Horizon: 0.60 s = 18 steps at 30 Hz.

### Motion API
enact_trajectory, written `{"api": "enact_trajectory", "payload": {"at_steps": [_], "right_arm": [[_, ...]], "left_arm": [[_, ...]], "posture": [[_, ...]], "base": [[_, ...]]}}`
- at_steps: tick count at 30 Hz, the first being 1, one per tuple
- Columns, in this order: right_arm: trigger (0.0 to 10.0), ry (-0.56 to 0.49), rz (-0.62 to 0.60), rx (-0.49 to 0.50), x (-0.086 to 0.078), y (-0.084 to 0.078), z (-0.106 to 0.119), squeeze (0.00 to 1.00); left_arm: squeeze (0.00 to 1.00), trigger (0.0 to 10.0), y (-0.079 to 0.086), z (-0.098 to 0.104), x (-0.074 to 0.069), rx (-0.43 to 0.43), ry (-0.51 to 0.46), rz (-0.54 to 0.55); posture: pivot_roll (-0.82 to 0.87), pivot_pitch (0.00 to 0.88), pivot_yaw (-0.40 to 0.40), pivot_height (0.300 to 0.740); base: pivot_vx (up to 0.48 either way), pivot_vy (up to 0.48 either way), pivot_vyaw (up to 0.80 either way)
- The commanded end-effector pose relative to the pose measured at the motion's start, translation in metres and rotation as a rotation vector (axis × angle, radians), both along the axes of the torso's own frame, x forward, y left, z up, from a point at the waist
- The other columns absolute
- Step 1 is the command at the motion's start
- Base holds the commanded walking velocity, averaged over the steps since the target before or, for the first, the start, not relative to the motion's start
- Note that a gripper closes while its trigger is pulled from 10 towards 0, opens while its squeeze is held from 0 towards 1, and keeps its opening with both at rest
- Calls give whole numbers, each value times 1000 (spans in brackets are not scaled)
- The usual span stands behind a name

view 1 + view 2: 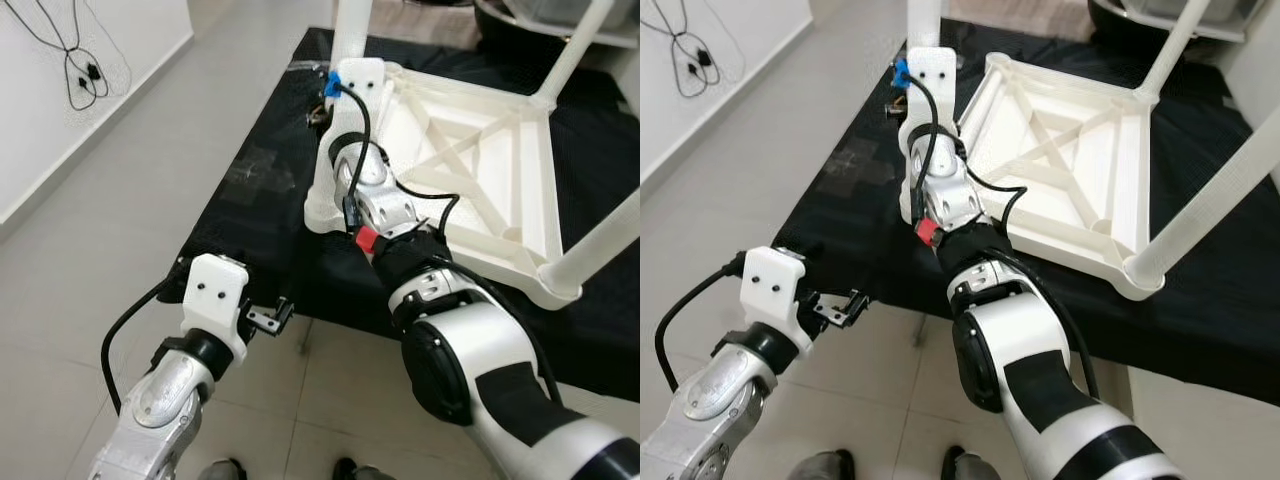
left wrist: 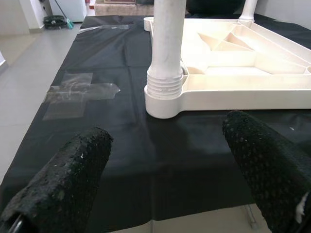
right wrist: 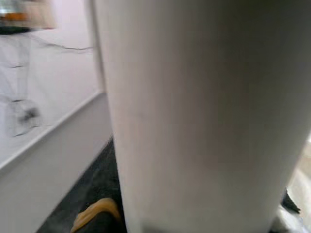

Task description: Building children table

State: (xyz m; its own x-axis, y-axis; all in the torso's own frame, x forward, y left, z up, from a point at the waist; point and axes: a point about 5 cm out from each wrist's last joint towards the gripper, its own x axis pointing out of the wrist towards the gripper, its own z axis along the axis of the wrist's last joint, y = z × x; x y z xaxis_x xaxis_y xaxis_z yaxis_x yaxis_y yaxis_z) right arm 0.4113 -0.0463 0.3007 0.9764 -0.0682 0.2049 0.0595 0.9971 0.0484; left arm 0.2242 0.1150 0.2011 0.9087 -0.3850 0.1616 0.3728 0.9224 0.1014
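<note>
The white plastic children's table (image 1: pixel 520 190) lies upside down on a black cloth (image 1: pixel 250 200), its legs pointing up. My right arm reaches to the near-left corner, where my right gripper (image 1: pixel 330 100) holds the upright table leg (image 1: pixel 352 30). That leg (image 3: pixel 204 116) is very close in the right wrist view. It stands in a threaded corner socket (image 2: pixel 165 97). My left gripper (image 1: pixel 268 318) hovers low at the cloth's front edge, open, with nothing between its black fingers (image 2: pixel 63 184).
Two more legs (image 1: pixel 575 50) (image 1: pixel 600 245) rise from the far and right corners. Clear tape patches (image 2: pixel 77 90) lie on the cloth. A white wall with a hanging cable (image 1: pixel 80 70) runs along the left. Grey tiled floor (image 1: pixel 120 200) lies between.
</note>
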Motion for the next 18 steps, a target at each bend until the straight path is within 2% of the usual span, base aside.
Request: {"api": "enact_trajectory", "payload": {"at_steps": [1, 3, 4, 5, 6, 7, 8, 9, 10, 11, 12, 14, 16, 18], "right_arm": [[10000, 241, -163, -10, 4, -26, -59, 0], [10000, 224, -276, 23, 2, -32, -58, 0], [10000, 224, -276, 23, 2, -32, -58, 0], [10000, 208, -357, 51, 0, -36, -57, 0], [10000, 208, -357, 51, 0, -36, -57, 0], [10000, 215, -437, 74, -3, -39, -59, 0], [10000, 215, -437, 74, -3, -39, -59, 0], [10000, 212, -525, 87, -6, -42, -59, 0], [10000, 212, -525, 87, -6, -42, -59, 0], [10000, 218, -600, 116, -9, -42, -61, 0], [10000, 218, -600, 116, -9, -42, -61, 0], [10000, 212, -704, 144, -13, -41, -61, 0], [10000, 228, -759, 199, -16, -39, -61, 0], [10000, 233, -780, 218, -17, -39, -60, 0]], "left_arm": [[0, 10000, 2, -4, 0, 11, 16, 5], [0, 10000, 2, -4, 1, 13, 16, 5], [0, 10000, 2, -4, 1, 13, 16, 5], [0, 10000, 2, -4, 1, 12, 15, 5], [0, 10000, 2, -4, 1, 12, 15, 5], [0, 10000, 2, -4, 2, 13, 15, 6], [0, 10000, 2, -4, 2, 13, 15, 6], [0, 10000, 2, -4, 2, 12, 14, 6], [0, 10000, 2, -4, 2, 12, 14, 6], [0, 10000, 2, -4, 2, 11, 14, 6], [0, 10000, 2, -4, 2, 11, 14, 6], [0, 10000, 2, -3, 3, 10, 13, 4], [0, 10000, 1, -3, 3, 12, 12, 3], [0, 10000, 1, -3, 3, 12, 12, 2]], "posture": [[119, 245, -83, 740], [119, 249, -85, 740], [119, 249, -85, 740], [119, 249, -85, 740], [119, 249, -85, 740], [120, 252, -84, 740], [120, 252, -84, 740], [120, 252, -84, 740], [120, 252, -84, 740], [122, 252, -82, 740], [122, 252, -82, 740], [126, 253, -84, 740], [135, 258, -83, 740], [135, 258, -83, 740]], "base": [[0, 0, 0], [0, 0, 0], [0, 0, 0], [0, 0, 0], [0, 0, 0], [0, 0, 0], [0, 0, 0], [0, 0, 0], [0, 0, 0], [0, 0, 0], [0, 0, 0], [0, 0, 0], [0, 0, 0], [0, 0, 0]]}}
